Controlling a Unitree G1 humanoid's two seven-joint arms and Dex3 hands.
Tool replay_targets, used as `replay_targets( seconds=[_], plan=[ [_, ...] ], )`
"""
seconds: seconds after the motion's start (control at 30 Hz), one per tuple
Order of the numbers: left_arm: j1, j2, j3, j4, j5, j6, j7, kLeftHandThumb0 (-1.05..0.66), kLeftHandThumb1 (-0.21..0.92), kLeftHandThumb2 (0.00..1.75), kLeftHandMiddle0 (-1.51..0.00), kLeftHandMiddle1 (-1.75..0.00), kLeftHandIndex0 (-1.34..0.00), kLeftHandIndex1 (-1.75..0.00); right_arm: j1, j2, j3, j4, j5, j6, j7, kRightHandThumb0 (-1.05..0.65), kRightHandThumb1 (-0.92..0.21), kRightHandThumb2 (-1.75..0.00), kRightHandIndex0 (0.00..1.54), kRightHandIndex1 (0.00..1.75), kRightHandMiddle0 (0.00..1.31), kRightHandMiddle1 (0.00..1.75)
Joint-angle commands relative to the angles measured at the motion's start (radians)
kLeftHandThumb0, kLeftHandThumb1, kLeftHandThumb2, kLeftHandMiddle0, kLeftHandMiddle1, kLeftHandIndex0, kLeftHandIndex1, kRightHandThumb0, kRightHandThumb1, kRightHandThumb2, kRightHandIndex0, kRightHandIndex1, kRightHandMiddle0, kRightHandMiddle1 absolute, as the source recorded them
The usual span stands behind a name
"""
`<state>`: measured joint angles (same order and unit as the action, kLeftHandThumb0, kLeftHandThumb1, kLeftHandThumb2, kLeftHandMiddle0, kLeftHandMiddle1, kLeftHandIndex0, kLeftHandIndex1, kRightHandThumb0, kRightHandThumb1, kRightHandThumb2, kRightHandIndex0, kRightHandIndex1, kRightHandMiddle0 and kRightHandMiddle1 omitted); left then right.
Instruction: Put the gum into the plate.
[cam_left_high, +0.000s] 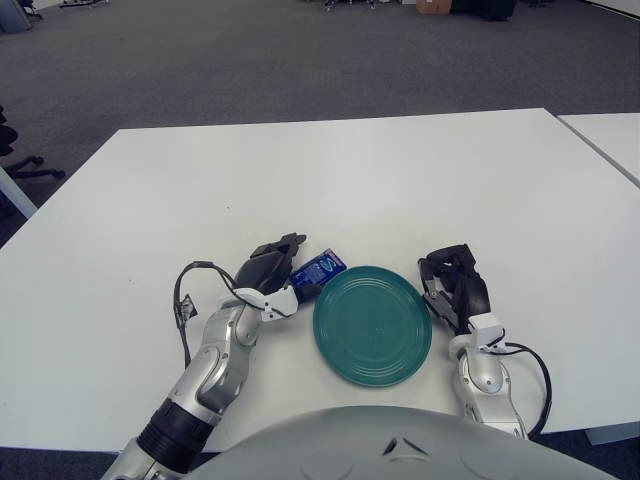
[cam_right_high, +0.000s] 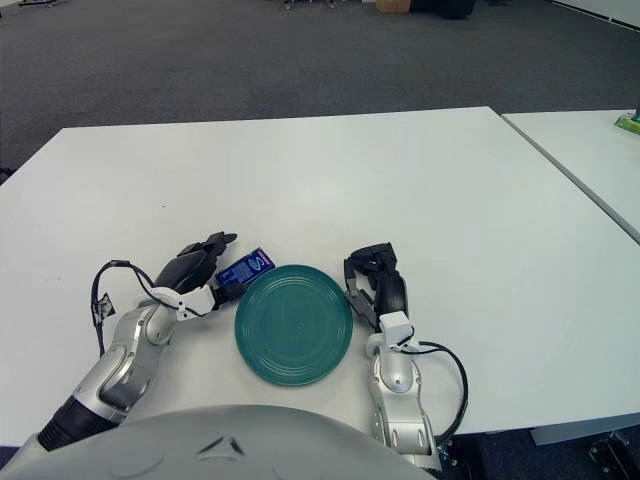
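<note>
Blue gum lies on the white surface, just beyond the upper-left rim of the green plate and outside it. Left hand sits right beside the gum, its dark fingers touching the pack; whether they actually grip it cannot be told. Right hand shows just right of the plate, fingers curled, holding nothing

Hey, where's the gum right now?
The gum lies on the table just off the plate's upper-left rim, with the left robot hand right against its left side.
</note>
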<state>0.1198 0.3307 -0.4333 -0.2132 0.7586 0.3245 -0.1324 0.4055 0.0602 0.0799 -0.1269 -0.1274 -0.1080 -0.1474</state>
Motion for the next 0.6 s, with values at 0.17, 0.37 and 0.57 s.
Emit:
replay_targets(
  seconds=[0.17, 0.37, 0.57],
  plan=[
    [-0.041, 0.035, -0.023, 0.052, 0.057, -0.022, -0.031, -1.04, 0.92, 0.26, -0.20, -0.27, 0.00, -0.67, 0.039, 0.011, 0.003, 0.051, 0.007, 0.074, 0.004, -0.34, -0.92, -0.53, 0.35, 0.81, 0.19, 1.75],
    [-0.053, 0.047, -0.037, 0.074, 0.069, -0.045, -0.049, -1.04, 0.92, 0.23, -0.21, -0.26, 0.00, -0.65, 0.045, 0.018, 0.007, 0.039, 0.006, 0.082, 0.002, -0.35, -0.92, -0.52, 0.33, 0.79, 0.19, 1.75],
    [-0.064, 0.054, -0.049, 0.079, 0.074, -0.058, -0.082, -1.01, 0.92, 0.24, -0.20, -0.24, 0.00, -0.66, 0.047, 0.019, 0.007, 0.033, 0.009, 0.088, 0.002, -0.34, -0.92, -0.52, 0.34, 0.80, 0.19, 1.75]
  ],
)
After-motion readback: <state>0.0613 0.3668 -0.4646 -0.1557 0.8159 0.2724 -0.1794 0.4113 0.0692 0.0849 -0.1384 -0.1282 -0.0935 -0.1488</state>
